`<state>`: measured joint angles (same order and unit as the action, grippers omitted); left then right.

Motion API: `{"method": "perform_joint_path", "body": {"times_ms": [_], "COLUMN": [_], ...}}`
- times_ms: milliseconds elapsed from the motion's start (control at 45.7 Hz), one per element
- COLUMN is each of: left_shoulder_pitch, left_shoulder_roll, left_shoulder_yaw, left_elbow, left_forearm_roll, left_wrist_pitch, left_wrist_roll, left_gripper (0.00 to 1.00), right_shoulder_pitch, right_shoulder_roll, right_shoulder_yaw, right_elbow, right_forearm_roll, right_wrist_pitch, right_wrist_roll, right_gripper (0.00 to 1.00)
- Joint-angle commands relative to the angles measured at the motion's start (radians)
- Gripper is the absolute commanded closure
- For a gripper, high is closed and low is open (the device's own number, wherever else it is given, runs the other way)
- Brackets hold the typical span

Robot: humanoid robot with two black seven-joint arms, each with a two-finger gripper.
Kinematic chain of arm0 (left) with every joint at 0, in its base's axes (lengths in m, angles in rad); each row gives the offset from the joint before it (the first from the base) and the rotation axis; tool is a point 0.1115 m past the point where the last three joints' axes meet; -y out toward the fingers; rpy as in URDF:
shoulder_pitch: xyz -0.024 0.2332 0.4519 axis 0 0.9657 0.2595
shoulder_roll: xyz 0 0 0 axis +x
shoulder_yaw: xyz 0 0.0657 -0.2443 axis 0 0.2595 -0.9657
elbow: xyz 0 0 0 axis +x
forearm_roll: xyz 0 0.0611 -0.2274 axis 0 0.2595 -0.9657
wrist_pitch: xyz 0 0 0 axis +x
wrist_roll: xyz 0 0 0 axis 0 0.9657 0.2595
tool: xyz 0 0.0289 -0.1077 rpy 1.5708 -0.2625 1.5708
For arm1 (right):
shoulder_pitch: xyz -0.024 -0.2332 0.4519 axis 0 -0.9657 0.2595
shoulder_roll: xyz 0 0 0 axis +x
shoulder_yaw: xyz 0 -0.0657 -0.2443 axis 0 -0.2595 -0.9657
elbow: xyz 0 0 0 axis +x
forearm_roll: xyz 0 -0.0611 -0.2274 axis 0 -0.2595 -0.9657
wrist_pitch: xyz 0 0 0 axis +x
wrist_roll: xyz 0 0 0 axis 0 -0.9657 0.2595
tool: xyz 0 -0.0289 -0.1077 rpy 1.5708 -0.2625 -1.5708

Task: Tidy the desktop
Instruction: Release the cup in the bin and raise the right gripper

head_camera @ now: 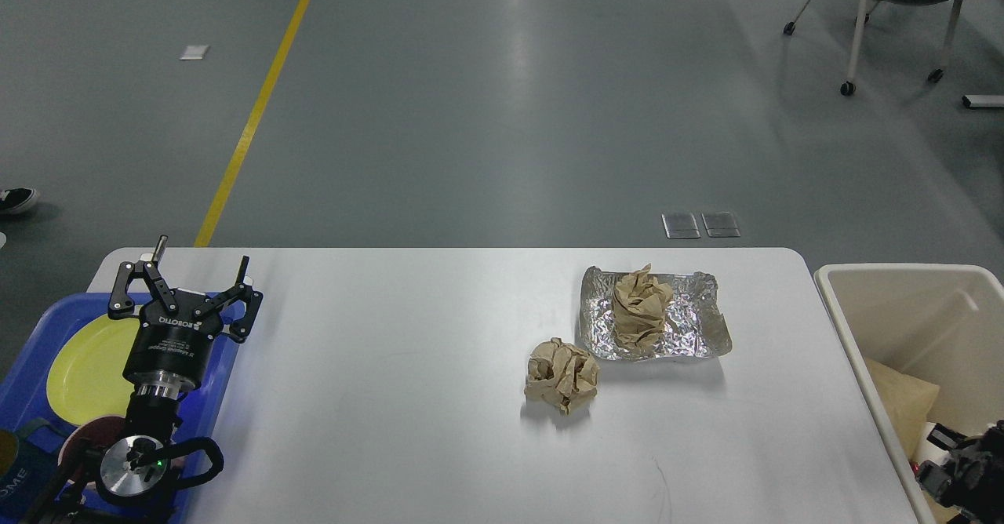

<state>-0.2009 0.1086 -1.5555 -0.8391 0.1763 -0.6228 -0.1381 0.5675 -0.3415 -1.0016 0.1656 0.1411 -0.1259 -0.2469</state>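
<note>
A: Where does the desk (pixel 392 398) sit, and what is on it?

B: The white desk fills the lower middle of the head view, between a blue tray (pixel 31 367) on its left and a cream bin (pixel 863 328) on its right. On the right half of the desk lies a crumpled sheet of foil (pixel 694 328) with a brown paper wad (pixel 642 310) on top. A second paper ball (pixel 562 375) lies just beside the foil's near left corner, on the bare desk.

A: And the end effectors?

B: The left end effector (pixel 200 269) hangs over the tray's right edge, fingers spread wide, holding nothing. Below it the tray carries a yellow plate (pixel 86 359) and a dark red dish (pixel 94 432), partly hidden by the arm. The right end effector (pixel 961 477) shows only as a dark shape at the lower right corner, over the bin; I cannot tell how its fingers stand.

A: Anything between them and the paper?

B: Only bare desk. The bin holds brown paper (pixel 902 402) and a white cup (pixel 929 442).
</note>
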Motion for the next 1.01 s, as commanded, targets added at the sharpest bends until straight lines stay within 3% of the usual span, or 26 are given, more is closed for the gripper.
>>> {"method": "perform_joint_path", "body": {"times_ms": [0, 44, 197, 241, 788, 985], "left_shoulder_pitch": [0.0, 0.0, 0.0, 0.0, 0.0, 0.0], "left_shoulder_roll": [0.0, 0.0, 0.0, 0.0, 0.0, 0.0], "left_shoulder_yaw": [0.0, 0.0, 0.0, 0.0, 0.0, 0.0], "left_elbow": [0.0, 0.0, 0.0, 0.0, 0.0, 0.0], "left_forearm_roll": [0.0, 0.0, 0.0, 0.0, 0.0, 0.0], "left_wrist_pitch": [0.0, 0.0, 0.0, 0.0, 0.0, 0.0], "left_wrist_roll": [0.0, 0.0, 0.0, 0.0, 0.0, 0.0], "left_gripper": [0.04, 0.03, 0.04, 0.04, 0.04, 0.04], "right_shoulder_pitch": [0.0, 0.0, 0.002, 0.002, 0.025, 0.166], "right_shoulder_roll": [-0.001, -0.001, 0.001, 0.002, 0.001, -0.054], "right_shoulder_yaw": [0.0, 0.0, -0.003, -0.003, -0.008, -0.017], "right_elbow": [0.0, 0.0, -0.001, -0.001, 0.017, 0.083], "right_forearm_roll": [0.0, 0.0, 0.002, 0.002, -0.005, -0.011], "right_wrist_pitch": [-0.001, -0.004, -0.032, -0.041, -0.026, 0.095], "right_wrist_roll": [0.001, 0.001, 0.003, 0.003, 0.005, 0.005], "right_gripper": [1.0, 0.98, 0.17, 0.03, 0.0, 0.0]}}
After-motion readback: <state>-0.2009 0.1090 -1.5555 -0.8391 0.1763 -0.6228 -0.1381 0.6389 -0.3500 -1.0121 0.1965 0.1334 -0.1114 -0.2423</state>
